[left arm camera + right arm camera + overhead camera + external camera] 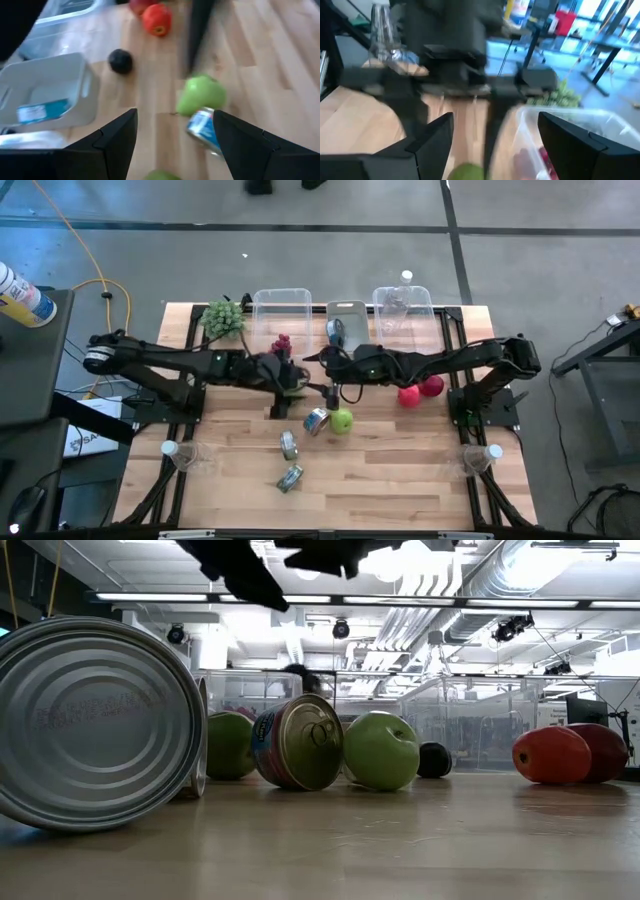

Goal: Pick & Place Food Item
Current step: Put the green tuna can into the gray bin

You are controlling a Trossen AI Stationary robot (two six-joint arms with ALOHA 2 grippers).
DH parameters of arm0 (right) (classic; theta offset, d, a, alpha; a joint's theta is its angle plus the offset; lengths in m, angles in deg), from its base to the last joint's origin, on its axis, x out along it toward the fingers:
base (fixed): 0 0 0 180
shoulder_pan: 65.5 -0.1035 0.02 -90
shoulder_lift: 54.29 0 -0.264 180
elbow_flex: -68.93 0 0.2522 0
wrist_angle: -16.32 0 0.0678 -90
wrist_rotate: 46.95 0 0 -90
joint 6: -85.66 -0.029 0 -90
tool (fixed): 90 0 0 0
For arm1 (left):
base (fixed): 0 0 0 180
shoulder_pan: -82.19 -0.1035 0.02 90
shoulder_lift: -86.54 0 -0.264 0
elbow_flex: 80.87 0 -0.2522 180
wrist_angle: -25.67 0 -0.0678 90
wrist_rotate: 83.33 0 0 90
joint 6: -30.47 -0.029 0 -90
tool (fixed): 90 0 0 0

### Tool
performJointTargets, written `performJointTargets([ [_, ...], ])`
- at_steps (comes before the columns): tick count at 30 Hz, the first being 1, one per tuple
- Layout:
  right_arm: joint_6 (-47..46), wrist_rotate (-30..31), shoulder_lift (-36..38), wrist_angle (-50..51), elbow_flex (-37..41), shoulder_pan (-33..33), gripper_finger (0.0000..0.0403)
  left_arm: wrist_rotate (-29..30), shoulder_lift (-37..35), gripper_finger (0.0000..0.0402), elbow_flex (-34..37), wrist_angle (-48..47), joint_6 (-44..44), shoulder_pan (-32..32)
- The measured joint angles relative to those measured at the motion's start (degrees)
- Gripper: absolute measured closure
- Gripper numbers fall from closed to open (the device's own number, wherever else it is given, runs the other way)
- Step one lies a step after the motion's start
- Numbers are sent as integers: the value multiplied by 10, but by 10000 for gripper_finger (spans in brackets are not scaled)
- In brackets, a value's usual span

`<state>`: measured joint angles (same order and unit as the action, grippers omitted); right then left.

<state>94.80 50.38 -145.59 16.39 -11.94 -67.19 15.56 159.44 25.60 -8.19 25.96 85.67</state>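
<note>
While both arms reach inward over the middle of the wooden desk (400, 470), neither carries anything; the left gripper (172, 142) hangs above the boards with its fingers apart and only bare wood, fruit and a tin can showing in the gap, and the right gripper (492, 145) faces it from the other side, its fingers likewise spread and empty. The green apple (342, 420) lies on the desk just below where the two arms meet, touching or almost touching a tipped tin can (316, 420) on its left; in the low view a second green fruit (230, 744) shows behind that can. Two more cans (289, 444) lie nearer the front edge, one below the other. Two red fruits (409, 395) sit side by side under the right arm, and a small dark round fruit (120, 61) lies near a white bin (47, 92). Clear containers (281, 308) line the far edge, with a green leafy plant at their left end.
</note>
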Motion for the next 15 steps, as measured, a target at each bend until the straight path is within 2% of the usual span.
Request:
performJointTargets([
  [5, 47, -5, 0, -42, 0, 0, 124, -2, 0, 150, 0, 0, 0, -41],
  [8, 72, -33, 0, -54, 0, 3, 124, -2, 0, 150, 0, -2, 0, -58],
  [12, 77, -72, 0, -57, 0, 10, 124, -4, 0, 150, 0, -3, 0, -70],
  [15, 78, -74, 0, -58, 0, 15, 124, -4, 0, 150, 0, -4, -11, -72],
])
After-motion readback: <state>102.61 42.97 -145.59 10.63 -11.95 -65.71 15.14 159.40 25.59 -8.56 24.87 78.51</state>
